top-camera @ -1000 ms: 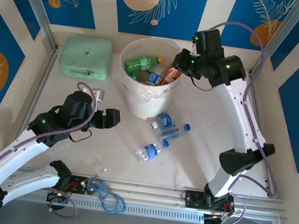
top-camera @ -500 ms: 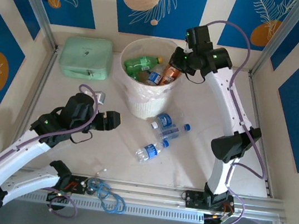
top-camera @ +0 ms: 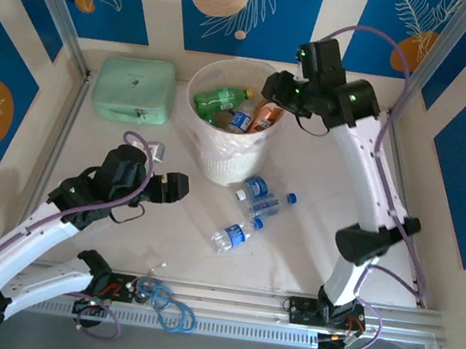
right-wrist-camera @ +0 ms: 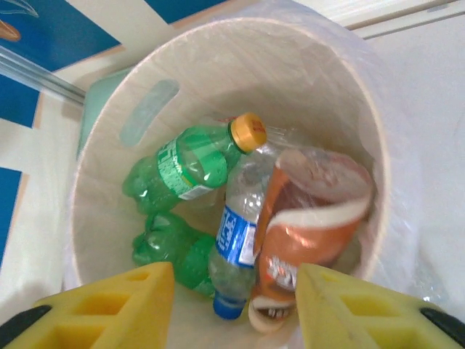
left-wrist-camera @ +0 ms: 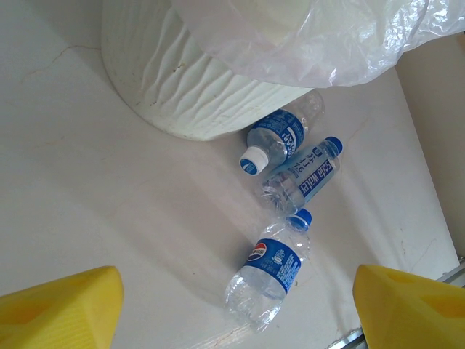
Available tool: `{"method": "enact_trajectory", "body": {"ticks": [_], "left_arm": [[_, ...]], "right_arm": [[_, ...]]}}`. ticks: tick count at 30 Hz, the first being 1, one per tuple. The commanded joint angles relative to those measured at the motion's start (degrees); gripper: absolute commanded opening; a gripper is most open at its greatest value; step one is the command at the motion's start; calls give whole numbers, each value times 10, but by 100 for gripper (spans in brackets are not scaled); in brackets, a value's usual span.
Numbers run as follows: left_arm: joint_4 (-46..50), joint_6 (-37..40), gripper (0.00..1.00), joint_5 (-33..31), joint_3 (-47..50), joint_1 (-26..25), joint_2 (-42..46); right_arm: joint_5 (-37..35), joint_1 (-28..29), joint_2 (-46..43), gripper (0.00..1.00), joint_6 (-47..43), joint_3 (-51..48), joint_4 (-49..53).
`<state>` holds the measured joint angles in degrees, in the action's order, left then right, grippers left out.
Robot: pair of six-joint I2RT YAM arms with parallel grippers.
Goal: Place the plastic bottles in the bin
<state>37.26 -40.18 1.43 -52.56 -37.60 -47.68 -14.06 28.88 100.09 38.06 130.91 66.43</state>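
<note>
A: Materials first, what do we see?
B: The bin [top-camera: 216, 168] is a round bucket of translucent white plastic. It has a rippled outer wall, a peach inside and a slot handle near the rim. A thin, crinkly clear liner [left-wrist-camera: 341, 36] drapes over its edge. The table [top-camera: 312, 230] is matte white. We also log a mint-green case [top-camera: 134, 88], rectangular with rounded corners, at the bin's 9 o'clock.

A: Bottles?
B: All are small, thin plastic. In the bin we count four. There is a green bottle [right-wrist-camera: 190, 166] with a yellow cap and a second green bottle [right-wrist-camera: 171, 251] at its 6 o'clock. Beside them are a clear blue-labelled bottle [right-wrist-camera: 234, 243] and a crumpled orange bottle [right-wrist-camera: 309, 225] against the 3 o'clock wall. Three clear, blue-labelled ones lie on their sides on the table. The white-capped bottle [left-wrist-camera: 278, 137] touches the bin's base, the blue-capped bottle [left-wrist-camera: 304, 174] lies just beside it, and the third bottle [left-wrist-camera: 267, 270] lies apart at their 7 o'clock.

A: Tools?
B: The right gripper [top-camera: 274, 90] hangs over the bin's 2 o'clock rim. Its yellow fingers [right-wrist-camera: 109, 305] are spread and pinch nothing, and the orange bottle is just below. The left gripper [top-camera: 176, 185] hovers well above the table at the bin's 7 o'clock, spread wide and empty. From it, the pair is near at 3 o'clock and the third bottle at 4 o'clock.
</note>
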Motion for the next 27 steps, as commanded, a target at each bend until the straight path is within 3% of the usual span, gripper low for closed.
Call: {"method": "enact_trajectory", "body": {"ticks": [1,7,13,17,27], "left_arm": [[-10,2,82,3,0,6,3],[-26,-4,82,16,3,5,1],[-43,-15,82,27,5,6,0],[-52,-23,82,34,7,6,0],[-66,-36,83,46,18,6,-3]], "right_arm": [[-51,-2,-101,51,31,-108,6],[-20,-66,-264,53,121,-387,-42],[89,-144,-311,53,169,-578,-94],[121,-175,-283,51,189,-631,-122],[99,-171,-179,50,253,-656,-162]]}}
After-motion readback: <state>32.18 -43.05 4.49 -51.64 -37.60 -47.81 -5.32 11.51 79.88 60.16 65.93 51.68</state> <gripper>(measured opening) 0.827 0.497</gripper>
